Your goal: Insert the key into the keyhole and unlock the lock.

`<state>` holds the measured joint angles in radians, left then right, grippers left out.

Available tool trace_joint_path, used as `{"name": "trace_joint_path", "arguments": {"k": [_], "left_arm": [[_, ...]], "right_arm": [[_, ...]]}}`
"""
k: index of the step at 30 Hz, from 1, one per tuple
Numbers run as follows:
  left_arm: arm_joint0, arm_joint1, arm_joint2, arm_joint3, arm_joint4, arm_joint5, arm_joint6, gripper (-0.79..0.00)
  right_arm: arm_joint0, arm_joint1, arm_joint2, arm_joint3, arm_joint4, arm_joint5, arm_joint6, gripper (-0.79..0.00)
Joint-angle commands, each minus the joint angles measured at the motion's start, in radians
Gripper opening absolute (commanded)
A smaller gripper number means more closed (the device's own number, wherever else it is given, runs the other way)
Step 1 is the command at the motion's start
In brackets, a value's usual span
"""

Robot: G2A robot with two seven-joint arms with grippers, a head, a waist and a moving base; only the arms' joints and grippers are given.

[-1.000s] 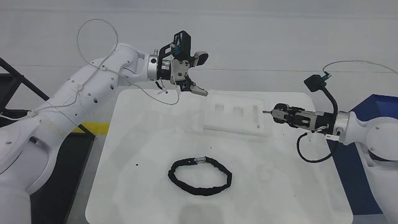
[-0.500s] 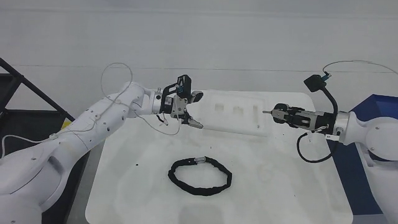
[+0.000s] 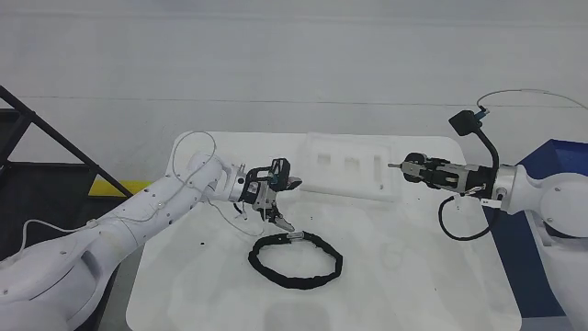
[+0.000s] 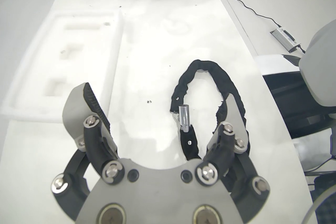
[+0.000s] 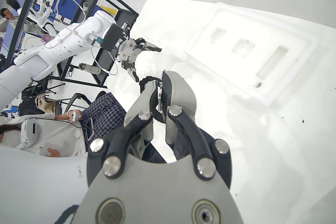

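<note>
A white foam tray (image 3: 349, 171) with rectangular recesses lies at the upper middle of the top view, on the white round-cornered table (image 3: 441, 276). The right wrist view shows a small dark speck at one end of the tray's longest recess.

The black fabric-sleeved chain lock (image 3: 299, 286) lies as a closed loop on the table at the lower middle of the top view, well apart from the tray. Its two sleeve ends meet at a short chrome cylinder (image 4: 183, 114) at the loop's upper edge. The keyhole cannot be made out.

The left gripper (image 3: 288, 204) is just above that joint in the top view, with its fingers spread wide. One fingertip looks just beside the cylinder there, but is still well above the table. In the left wrist view one finger (image 4: 231, 114) covers part of the loop's sleeve.

The right gripper (image 3: 405, 165) is at the right of the top view, beside the tray's right end, with its fingers pressed together on a small metal key (image 3: 393, 165). Only a thin tip of the key juts out toward the tray. The pads hide the rest of the key, so its shape is hard to tell.
</note>
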<state>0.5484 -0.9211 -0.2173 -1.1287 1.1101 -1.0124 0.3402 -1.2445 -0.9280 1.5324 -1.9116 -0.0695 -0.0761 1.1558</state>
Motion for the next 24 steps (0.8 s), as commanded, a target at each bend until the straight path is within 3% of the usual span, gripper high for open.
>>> {"name": "trace_joint_path", "arguments": {"k": [1,5,8,24], "left_arm": [[0.008,-0.002,0.003,0.006,0.021,0.0,0.013,0.0],[0.016,-0.011,0.011,0.043,0.054,0.0,-0.013,0.0],[0.01,-0.024,0.018,0.083,0.066,0.0,-0.107,0.0],[0.01,-0.024,0.018,0.083,0.066,0.0,-0.107,0.0]], "right_arm": [[0.0,0.0,0.0,0.0,0.0,0.0,0.0,-0.785],[0.0,0.0,0.0,0.0,0.0,0.0,0.0,-0.785],[0.0,0.0,0.0,0.0,0.0,0.0,0.0,-0.785],[0.0,0.0,0.0,0.0,0.0,0.0,0.0,-0.785]]}}
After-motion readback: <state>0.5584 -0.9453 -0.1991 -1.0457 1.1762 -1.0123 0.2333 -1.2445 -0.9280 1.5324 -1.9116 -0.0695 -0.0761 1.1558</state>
